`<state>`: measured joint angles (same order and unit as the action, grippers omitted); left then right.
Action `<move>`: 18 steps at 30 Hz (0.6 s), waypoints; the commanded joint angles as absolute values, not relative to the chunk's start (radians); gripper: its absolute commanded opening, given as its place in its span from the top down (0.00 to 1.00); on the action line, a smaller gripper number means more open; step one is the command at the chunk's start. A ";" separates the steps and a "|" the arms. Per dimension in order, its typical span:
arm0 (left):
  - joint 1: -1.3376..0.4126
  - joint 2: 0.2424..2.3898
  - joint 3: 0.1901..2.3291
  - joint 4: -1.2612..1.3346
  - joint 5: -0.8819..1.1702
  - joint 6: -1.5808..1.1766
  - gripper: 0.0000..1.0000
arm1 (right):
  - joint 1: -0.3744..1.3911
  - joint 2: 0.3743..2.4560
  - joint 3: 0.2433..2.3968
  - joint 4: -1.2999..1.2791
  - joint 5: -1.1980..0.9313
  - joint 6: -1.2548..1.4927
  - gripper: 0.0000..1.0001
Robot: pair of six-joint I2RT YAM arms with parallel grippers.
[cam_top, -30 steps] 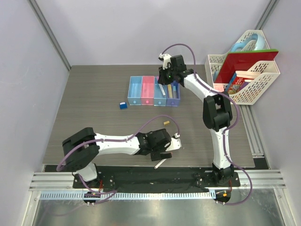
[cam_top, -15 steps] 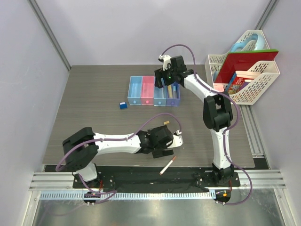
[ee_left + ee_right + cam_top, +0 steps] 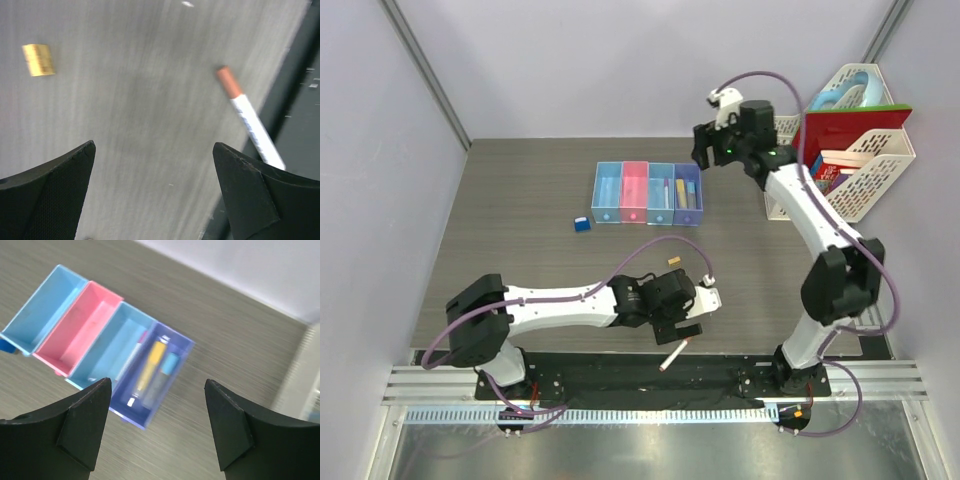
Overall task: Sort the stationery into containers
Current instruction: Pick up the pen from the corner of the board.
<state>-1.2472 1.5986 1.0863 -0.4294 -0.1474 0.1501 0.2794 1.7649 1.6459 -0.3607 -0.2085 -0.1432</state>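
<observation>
**Left gripper** point(image 3: 682, 318): low over the table point(image 3: 520, 200) near its front edge. The jaws stand wide apart with nothing between them. In the left wrist view the fingers point(image 3: 55, 190) frame bare wood.

**Loose pen** point(image 3: 675, 355): lies just on the near side of the left gripper and is not touched by it. In the left wrist view its pink-red tip rests on the wood. The white barrel crosses the table edge onto the black strip point(image 3: 600, 372).

**Eraser** point(image 3: 673, 262): tan, flat on the table, just beyond the left gripper and apart from it.

**Cube** point(image 3: 582, 224): blue, on the table, just beside the left end of the bins.

**Bins** point(image 3: 647, 193): four joined in a row near the back of the table. From left to right they are light blue, pink, light blue and purple.
- Third bin: holds the binned pen point(image 3: 131, 357), which is thin and white.
- Purple bin: holds the highlighter point(image 3: 151, 362), which is yellow, and the marker point(image 3: 164, 374), which has a blue cap. The two lie side by side.

**Right gripper** point(image 3: 713, 150): raised, beyond and to the right of the bins. The jaws are wide apart and hold nothing. Its wrist view looks down on all four bins.

**Baskets** point(image 3: 850, 190): white lattice, at the table's right edge, with a red folder point(image 3: 840, 130) inside.
</observation>
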 commanded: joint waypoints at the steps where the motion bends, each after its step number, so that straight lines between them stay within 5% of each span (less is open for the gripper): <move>1: -1.307 1.592 1.115 -0.437 -0.141 0.063 0.00 | 0.195 1.634 1.531 -0.345 -0.153 -0.181 0.19; 18: -1.390 1.706 1.135 -0.425 -0.083 -0.029 0.00 | 0.091 1.425 1.327 -0.311 -0.135 -0.186 0.18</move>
